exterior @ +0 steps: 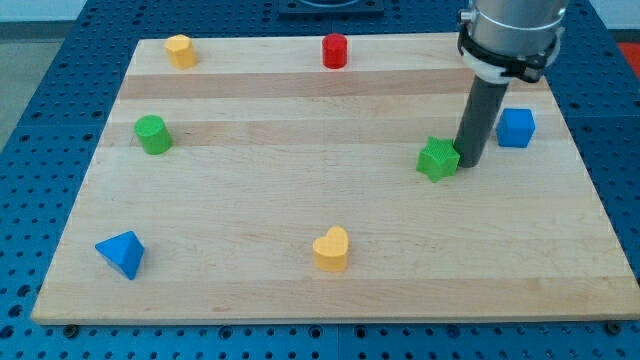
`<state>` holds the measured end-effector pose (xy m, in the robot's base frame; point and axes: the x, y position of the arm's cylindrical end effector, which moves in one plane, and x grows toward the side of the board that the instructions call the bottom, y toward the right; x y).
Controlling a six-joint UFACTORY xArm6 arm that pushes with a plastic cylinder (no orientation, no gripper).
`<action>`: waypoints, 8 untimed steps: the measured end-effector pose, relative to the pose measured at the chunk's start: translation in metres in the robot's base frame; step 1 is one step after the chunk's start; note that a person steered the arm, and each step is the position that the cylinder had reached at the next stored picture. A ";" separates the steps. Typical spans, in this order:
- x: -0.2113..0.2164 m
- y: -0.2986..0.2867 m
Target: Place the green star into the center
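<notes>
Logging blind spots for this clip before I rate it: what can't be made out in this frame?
- Contact between my tip and the green star: they sit edge to edge; touching or a hair apart cannot be told.
- Arm above the rod: cut off by the view's top edge.
- Board's bottom right corner: cut off by the view's right edge.

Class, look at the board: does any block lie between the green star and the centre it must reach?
No. The green star has bare wood toward the board's centre on the view's left. My tip sits against its right side, so nothing separates them.
</notes>
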<state>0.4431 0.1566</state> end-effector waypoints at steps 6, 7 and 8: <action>0.013 -0.113; 0.021 -0.148; 0.023 -0.193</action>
